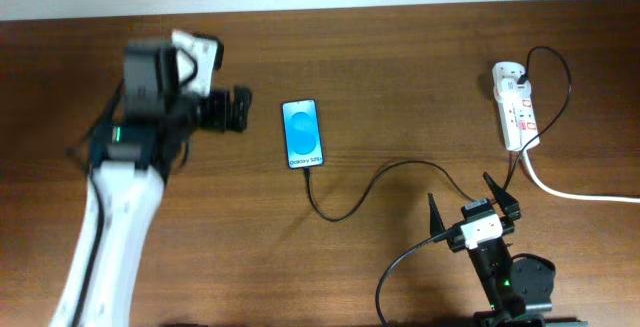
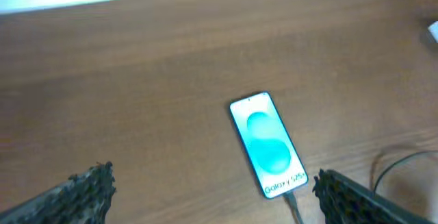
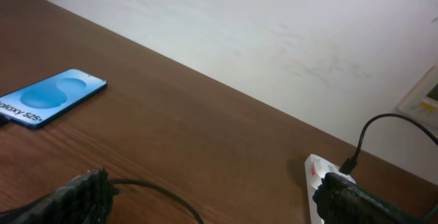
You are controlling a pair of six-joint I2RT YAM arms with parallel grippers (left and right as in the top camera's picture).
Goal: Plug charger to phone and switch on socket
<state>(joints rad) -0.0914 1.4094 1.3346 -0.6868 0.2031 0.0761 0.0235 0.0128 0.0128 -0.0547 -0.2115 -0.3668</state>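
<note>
The right claw is released, its two fingers spread wide with nothing gripped between them. It hovers low over the table near the front edge, and the charger passes close under its fingertips. Just beyond it to the right lies the socket, with a black plug set in its far end and a thick white cord running off to the right. Whether the red switches are on cannot be told.

The left claw is also released, fingers wide apart and empty. It is raised above the table beside the phone, which lies flat just to its right, blue screen lit and facing up. The charger's tip sits in the phone's near end. From there the cable bends toward the right claw and loops up to the socket.
</note>
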